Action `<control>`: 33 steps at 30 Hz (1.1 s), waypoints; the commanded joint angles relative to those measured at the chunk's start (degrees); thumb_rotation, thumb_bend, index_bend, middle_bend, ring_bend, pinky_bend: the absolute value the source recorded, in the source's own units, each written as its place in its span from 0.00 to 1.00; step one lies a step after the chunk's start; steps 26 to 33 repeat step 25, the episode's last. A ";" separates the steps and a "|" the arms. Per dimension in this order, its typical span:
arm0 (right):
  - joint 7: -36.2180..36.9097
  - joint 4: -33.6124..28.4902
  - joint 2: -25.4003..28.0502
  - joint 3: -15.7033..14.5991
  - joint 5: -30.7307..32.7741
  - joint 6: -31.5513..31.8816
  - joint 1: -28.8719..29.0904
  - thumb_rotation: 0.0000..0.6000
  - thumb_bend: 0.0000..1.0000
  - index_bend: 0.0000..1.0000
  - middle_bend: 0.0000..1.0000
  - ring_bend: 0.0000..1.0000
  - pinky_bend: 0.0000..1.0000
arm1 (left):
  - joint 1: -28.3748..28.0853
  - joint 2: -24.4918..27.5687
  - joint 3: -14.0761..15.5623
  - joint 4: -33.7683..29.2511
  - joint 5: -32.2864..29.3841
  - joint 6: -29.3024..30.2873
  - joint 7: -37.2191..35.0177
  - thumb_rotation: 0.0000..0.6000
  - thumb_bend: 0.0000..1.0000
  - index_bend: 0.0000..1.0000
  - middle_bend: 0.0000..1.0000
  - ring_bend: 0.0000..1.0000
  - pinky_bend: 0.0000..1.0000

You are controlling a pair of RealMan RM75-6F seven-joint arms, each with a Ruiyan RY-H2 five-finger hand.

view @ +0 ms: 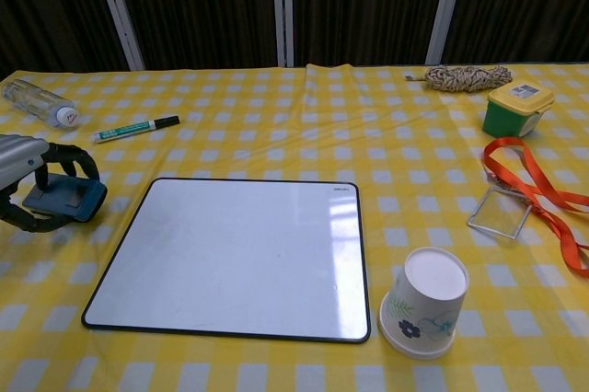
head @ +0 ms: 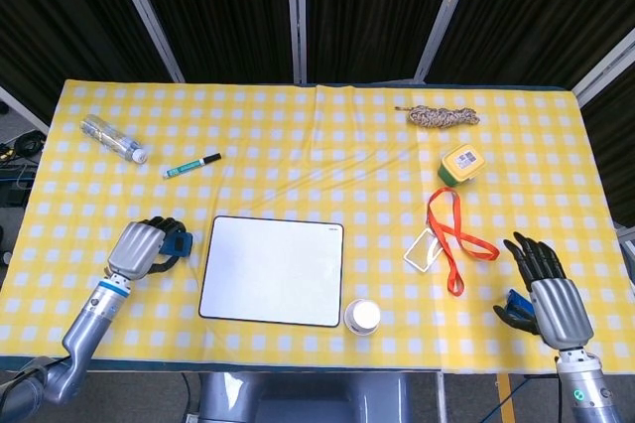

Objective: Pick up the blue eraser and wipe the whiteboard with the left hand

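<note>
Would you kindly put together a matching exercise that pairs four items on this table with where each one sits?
Things:
1. blue eraser
2. paper cup
3. green marker
4. coiled rope

Places:
A. upside down beside the whiteboard's near right corner
B. at the far right of the table, beyond the green and yellow box
C. in the left hand, left of the whiteboard
D. far left, next to the plastic bottle

Pairs: 1-C, 2-A, 3-D, 4-B

Paper cup (view: 421, 314), marker (view: 136, 128), bottle (view: 37, 101).
</note>
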 commanded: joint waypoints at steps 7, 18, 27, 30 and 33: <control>-0.45 -0.53 0.19 -0.36 -0.87 0.46 -0.10 1.00 0.06 0.02 0.00 0.00 0.00 | 4.15 5.06 -1.47 -10.40 -1.21 5.69 -0.77 1.00 0.37 0.03 0.00 0.00 0.00; -2.54 -1.08 0.22 -1.07 -1.82 0.31 -0.12 1.00 0.06 0.02 0.00 0.00 0.00 | 13.15 10.05 -0.58 -15.66 0.45 19.57 2.80 1.00 0.30 0.00 0.00 0.00 0.00; -4.70 -0.65 0.35 -0.82 -2.64 1.42 -0.21 1.00 0.06 0.02 0.00 0.00 0.00 | 20.35 11.98 1.44 -14.90 0.42 25.87 2.94 1.00 0.18 0.00 0.00 0.00 0.00; -4.70 -0.65 0.35 -0.82 -2.64 1.42 -0.21 1.00 0.06 0.02 0.00 0.00 0.00 | 20.35 11.98 1.44 -14.90 0.42 25.87 2.94 1.00 0.18 0.00 0.00 0.00 0.00; -4.70 -0.65 0.35 -0.82 -2.64 1.42 -0.21 1.00 0.06 0.02 0.00 0.00 0.00 | 20.35 11.98 1.44 -14.90 0.42 25.87 2.94 1.00 0.18 0.00 0.00 0.00 0.00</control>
